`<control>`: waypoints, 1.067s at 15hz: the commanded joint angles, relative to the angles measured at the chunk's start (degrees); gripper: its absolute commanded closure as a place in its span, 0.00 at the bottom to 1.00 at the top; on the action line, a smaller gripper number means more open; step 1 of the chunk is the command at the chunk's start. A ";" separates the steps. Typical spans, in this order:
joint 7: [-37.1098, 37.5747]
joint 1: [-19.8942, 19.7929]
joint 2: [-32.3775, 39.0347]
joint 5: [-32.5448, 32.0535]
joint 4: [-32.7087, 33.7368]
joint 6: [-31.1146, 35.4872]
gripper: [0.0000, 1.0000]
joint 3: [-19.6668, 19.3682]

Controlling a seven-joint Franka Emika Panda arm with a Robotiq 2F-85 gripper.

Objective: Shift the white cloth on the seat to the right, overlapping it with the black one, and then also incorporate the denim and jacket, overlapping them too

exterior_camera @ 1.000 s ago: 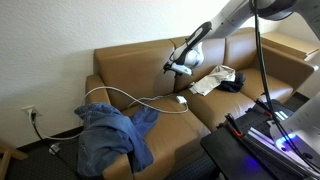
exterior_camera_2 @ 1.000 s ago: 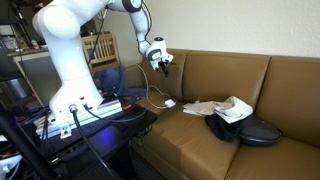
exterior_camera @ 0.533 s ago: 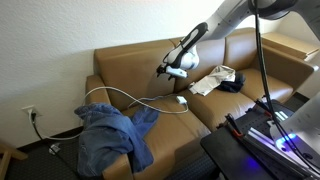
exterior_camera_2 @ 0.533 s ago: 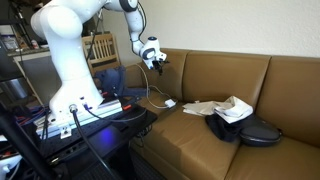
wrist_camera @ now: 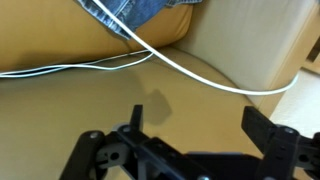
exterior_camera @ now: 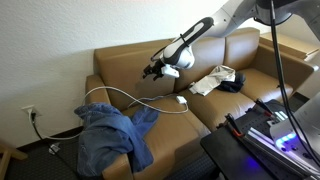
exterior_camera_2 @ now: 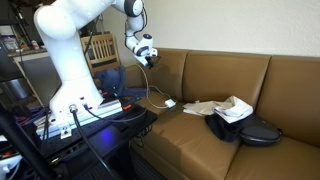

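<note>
- I see the gripper [exterior_camera: 155, 70] hanging in the air in front of the backrest of the tan leather couch [exterior_camera: 120, 68], well above the seat and touching nothing.
- In the wrist view the fingers [wrist_camera: 272, 135] stand wide apart with only bare seat between them: the jaws are spread and hold nothing.
- The white cloth [exterior_camera: 214, 79] lies crumpled on the middle cushion of the seat, well apart from the gripper. It rests on and overlaps the black garment [exterior_camera: 233, 86].
- In an exterior view the white cloth [exterior_camera_2: 226, 106] covers the near part of the black garment [exterior_camera_2: 252, 130], whose rounded edge sticks out toward the front of the cushion.
- The denim heap [exterior_camera: 112, 135] sits at one end of the couch and spills over the armrest. I cannot separate denim from jacket within it.
- In the wrist view a denim hem [wrist_camera: 135, 12] shows at the top edge.
- A white cable [exterior_camera: 130, 95] runs across the seat from the denim end to a small white plug block [exterior_camera: 181, 100] near the cushion seam. In the wrist view the cable [wrist_camera: 210, 75] crosses beyond the fingers [wrist_camera: 185, 150].
- The stretch of seat between the denim and the white cloth is bare apart from the cable.
- The backrest stands against a white wall with an outlet [exterior_camera: 30, 113] low beside the couch.
- The arm's white base [exterior_camera_2: 65, 60] stands in front of the couch.
</note>
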 commanded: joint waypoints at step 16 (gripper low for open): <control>-24.52 -4.28 15.23 -16.52 -1.67 -11.68 0.00 19.56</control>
